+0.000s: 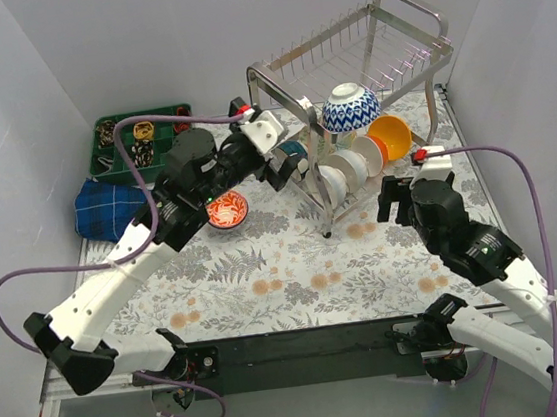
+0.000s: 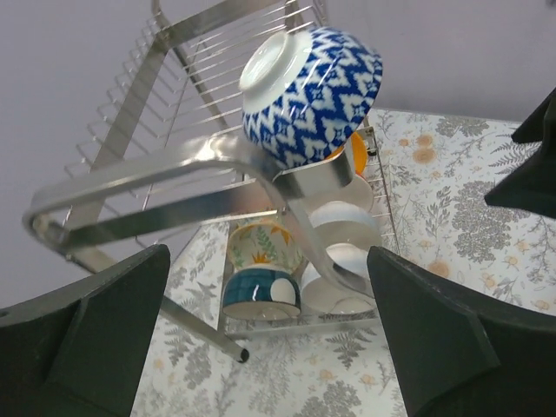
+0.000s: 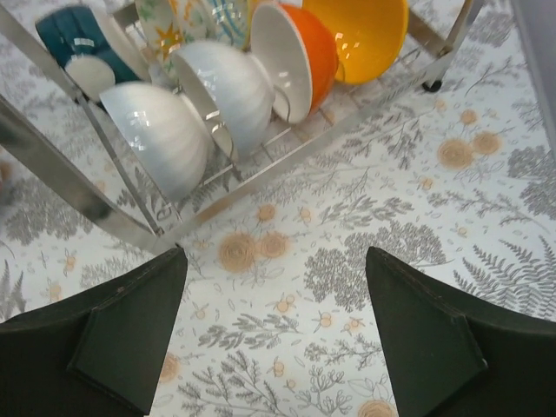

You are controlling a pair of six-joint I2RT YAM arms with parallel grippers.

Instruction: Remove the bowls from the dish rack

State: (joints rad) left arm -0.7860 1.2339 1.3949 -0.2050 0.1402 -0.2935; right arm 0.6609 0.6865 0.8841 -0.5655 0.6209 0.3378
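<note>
Left gripper (image 2: pixel 269 334) stands open before the shiny steel-wire dish rack (image 2: pixel 174 165), probably lined up for the blue-and-white ceramic bowl (image 2: pixel 261 294). Right gripper (image 3: pixel 278 339) hovers, jaws apart.

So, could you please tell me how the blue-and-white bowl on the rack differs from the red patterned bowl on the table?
The blue-and-white bowl sits high on the dish rack; the red patterned bowl rests on the table, left of the rack. The blue-and-white bowl is tipped over with its white foot showing; the red patterned bowl stands upright, mouth up. Both are small, round and patterned.
</note>
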